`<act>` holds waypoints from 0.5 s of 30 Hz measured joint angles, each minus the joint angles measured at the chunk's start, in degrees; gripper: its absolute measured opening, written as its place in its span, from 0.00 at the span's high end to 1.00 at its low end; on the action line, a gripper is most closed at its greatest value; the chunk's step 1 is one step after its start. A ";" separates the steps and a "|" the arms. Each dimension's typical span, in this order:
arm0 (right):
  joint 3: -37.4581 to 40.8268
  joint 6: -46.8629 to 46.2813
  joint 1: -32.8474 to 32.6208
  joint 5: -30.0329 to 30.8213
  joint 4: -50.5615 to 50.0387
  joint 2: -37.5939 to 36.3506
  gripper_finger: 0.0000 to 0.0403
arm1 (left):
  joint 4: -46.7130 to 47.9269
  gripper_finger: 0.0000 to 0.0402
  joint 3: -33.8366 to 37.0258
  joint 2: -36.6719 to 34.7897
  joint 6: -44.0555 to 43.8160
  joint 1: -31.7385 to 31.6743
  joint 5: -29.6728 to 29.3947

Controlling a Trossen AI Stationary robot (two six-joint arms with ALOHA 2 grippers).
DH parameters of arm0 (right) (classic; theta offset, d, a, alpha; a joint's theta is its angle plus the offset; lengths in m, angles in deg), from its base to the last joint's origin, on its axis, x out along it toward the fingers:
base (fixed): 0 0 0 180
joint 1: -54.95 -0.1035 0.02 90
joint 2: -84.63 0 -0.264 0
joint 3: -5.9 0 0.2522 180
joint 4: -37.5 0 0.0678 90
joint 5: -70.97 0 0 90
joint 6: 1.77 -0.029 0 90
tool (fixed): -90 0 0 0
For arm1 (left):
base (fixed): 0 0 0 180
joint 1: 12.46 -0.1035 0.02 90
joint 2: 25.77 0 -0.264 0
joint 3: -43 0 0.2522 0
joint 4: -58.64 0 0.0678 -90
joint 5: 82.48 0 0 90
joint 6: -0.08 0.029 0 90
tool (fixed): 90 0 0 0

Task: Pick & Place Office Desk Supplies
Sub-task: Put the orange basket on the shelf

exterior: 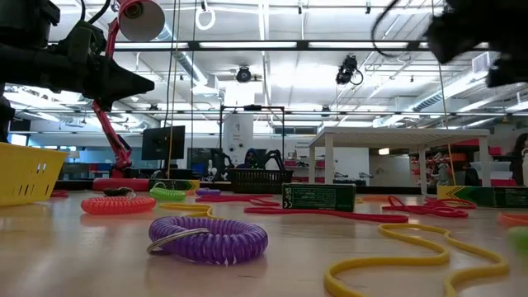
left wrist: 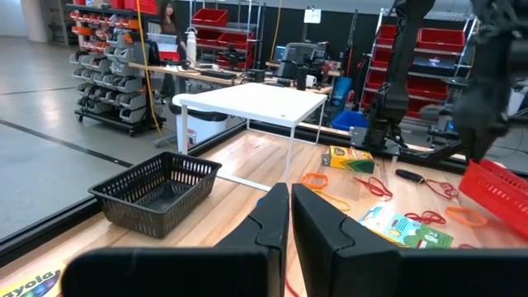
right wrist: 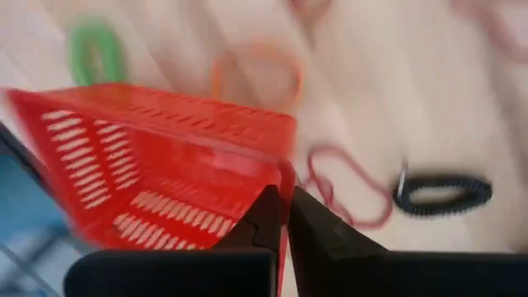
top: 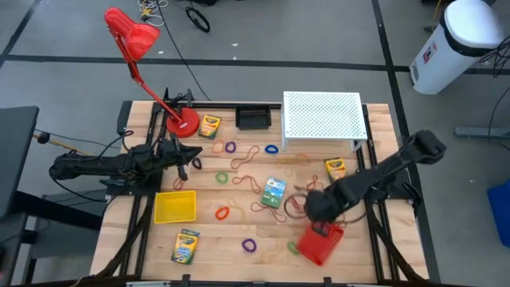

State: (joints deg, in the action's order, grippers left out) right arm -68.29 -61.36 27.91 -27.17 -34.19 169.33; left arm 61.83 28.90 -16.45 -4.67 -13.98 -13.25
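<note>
Right gripper [right wrist: 282,216], arm angled down over the table's near right, pinches the red mesh basket's [right wrist: 157,165] rim. Left gripper [left wrist: 290,216] hovers closed, empty, level.

You are working in a robotics lab or workshop hall. Ahead of the left claw, beyond the wooden slatted table [left wrist: 247,157], stand metal racks of red plastic storage bins [left wrist: 216,16] and grey parts drawers [left wrist: 106,62], and a long workbench [left wrist: 206,74] with a person behind it. Farther off run a bare grey taped floor [top: 263,36] and overhead strip lights [exterior: 272,45].
</note>
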 joint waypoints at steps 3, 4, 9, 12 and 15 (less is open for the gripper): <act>0.00 -4.48 3.81 4.04 1.87 -3.28 0.98 | 0.00 0.94 0.00 0.00 -0.01 0.00 0.01; 0.00 -6.57 4.88 5.46 2.55 -4.10 0.97 | 0.01 0.94 -0.01 0.00 0.00 0.00 0.01; 0.00 -26.06 6.62 16.02 2.97 -5.00 0.97 | 0.01 0.94 0.00 -0.01 0.01 0.00 0.01; 0.09 -40.70 5.26 24.68 2.95 -5.02 0.98 | 0.02 0.94 0.00 -0.02 -0.01 0.00 0.01; 0.97 -56.05 2.79 32.33 2.41 -5.16 0.98 | 0.02 0.94 -0.01 0.00 0.00 0.00 0.01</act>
State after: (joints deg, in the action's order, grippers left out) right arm -67.32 -117.41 30.69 5.16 -31.78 164.17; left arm 61.86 28.89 -16.45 -4.67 -13.98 -13.23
